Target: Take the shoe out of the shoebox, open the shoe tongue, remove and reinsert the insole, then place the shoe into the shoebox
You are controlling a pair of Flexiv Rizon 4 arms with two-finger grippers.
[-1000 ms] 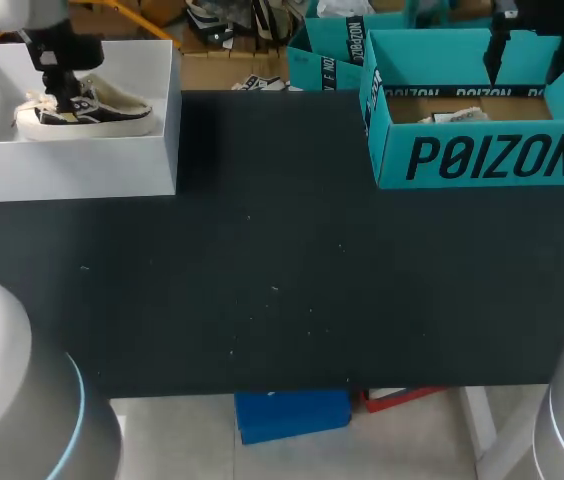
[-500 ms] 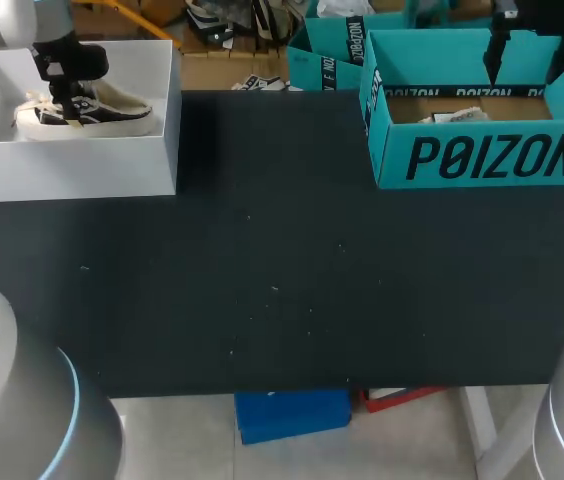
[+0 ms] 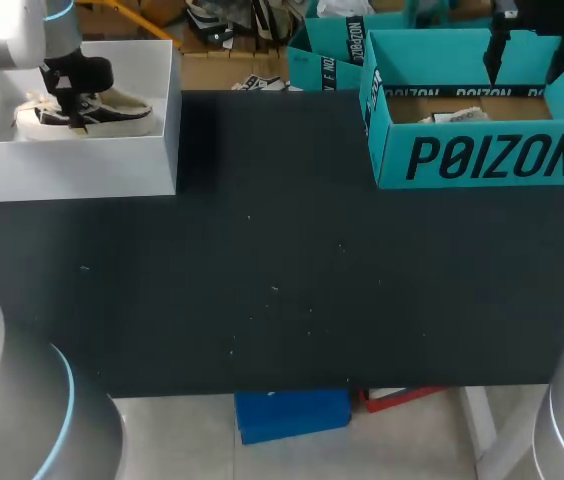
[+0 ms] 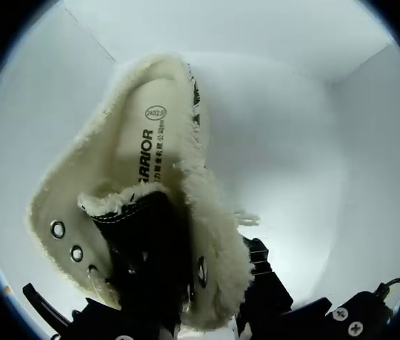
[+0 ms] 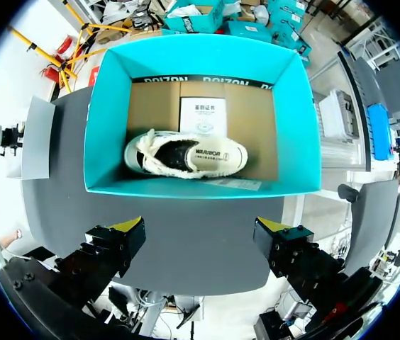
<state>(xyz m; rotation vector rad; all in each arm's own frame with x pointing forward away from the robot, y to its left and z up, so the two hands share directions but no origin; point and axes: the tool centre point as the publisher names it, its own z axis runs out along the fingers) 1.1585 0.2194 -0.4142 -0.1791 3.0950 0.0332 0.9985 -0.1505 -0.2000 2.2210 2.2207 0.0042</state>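
Observation:
A cream shoe (image 3: 112, 112) with fleece lining and a black tongue lies on its sole in the white shoebox (image 3: 72, 170) at the table's far left. My left gripper (image 3: 76, 100) is down inside that box, over the shoe's middle. In the left wrist view the shoe (image 4: 150, 184) fills the space ahead, and my left gripper (image 4: 200, 312) is shut on its fleece-lined side wall beside the tongue; the yellow tips are hidden. My right gripper (image 5: 200, 227) hangs open, high over a teal shoebox (image 5: 200, 78) that holds a second cream shoe (image 5: 189, 154).
The teal box (image 3: 482, 155) stands at the far right of the black table (image 3: 282, 280), with my right gripper (image 3: 527, 50) above it. More teal boxes (image 3: 322, 60) sit behind it. A paper card (image 5: 202, 113) lies on the teal box's floor.
My left gripper has shifted a little to the right over the shoe and its fingers have closed in on the shoe's side. The right arm has not moved.

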